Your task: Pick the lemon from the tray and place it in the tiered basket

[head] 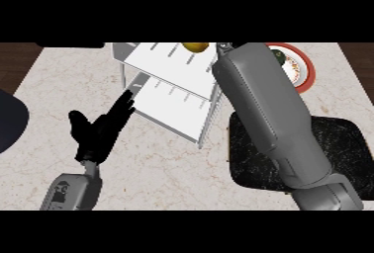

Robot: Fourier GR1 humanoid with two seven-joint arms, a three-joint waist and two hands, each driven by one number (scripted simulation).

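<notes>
The yellow lemon [195, 47] lies in the upper level of the white tiered basket [171, 101], at the view's top edge. My right forearm [270, 113] stretches from the lower right up to the basket's top, ending just right of the lemon; the hand itself is hidden past the wrist. The black tray [332, 143] lies under that forearm at the right, with nothing showing on its visible part. My left hand [99, 131] is open with straight fingers, its fingertips at the basket's lower left corner.
A red-rimmed plate [305, 69] with food stands behind the tray at the far right. A dark rounded object [9, 121] sits at the counter's left edge. Bare marble counter [168, 173] lies in front of the basket.
</notes>
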